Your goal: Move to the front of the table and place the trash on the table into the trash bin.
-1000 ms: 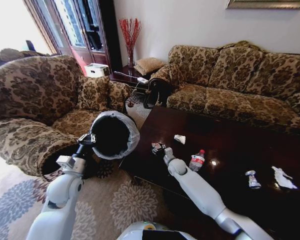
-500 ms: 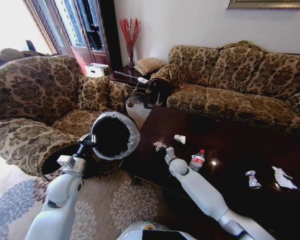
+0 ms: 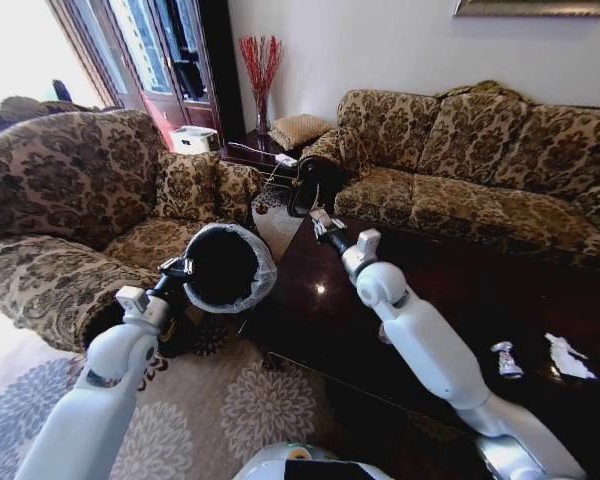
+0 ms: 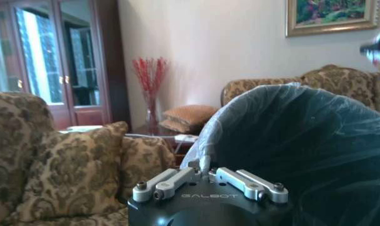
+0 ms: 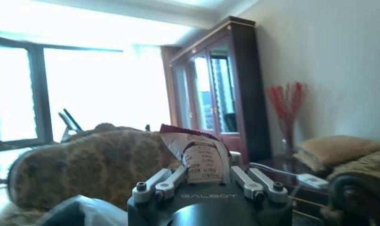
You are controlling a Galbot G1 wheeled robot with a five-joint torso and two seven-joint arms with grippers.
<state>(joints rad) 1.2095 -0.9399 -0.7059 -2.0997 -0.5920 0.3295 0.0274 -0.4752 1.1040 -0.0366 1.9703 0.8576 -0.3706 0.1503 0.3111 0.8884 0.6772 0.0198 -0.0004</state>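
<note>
Now the right gripper (image 3: 318,221), fingers clamped on a printed wrapper (image 5: 200,161), hangs above the surface beside the trash bin (image 3: 230,268) pinched by the left gripper (image 3: 183,268); best release squarely over the bin's mouth.

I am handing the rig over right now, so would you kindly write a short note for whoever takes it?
Left gripper: shut on the trash bin rim, holding it beside the table.
Right gripper: shut on a wrapper, raised over the table's far left corner, not yet over the bin.
Done: one piece picked up.
Left: drop the wrapper in; a crushed bottle and white paper lie at the table's right end.
</note>
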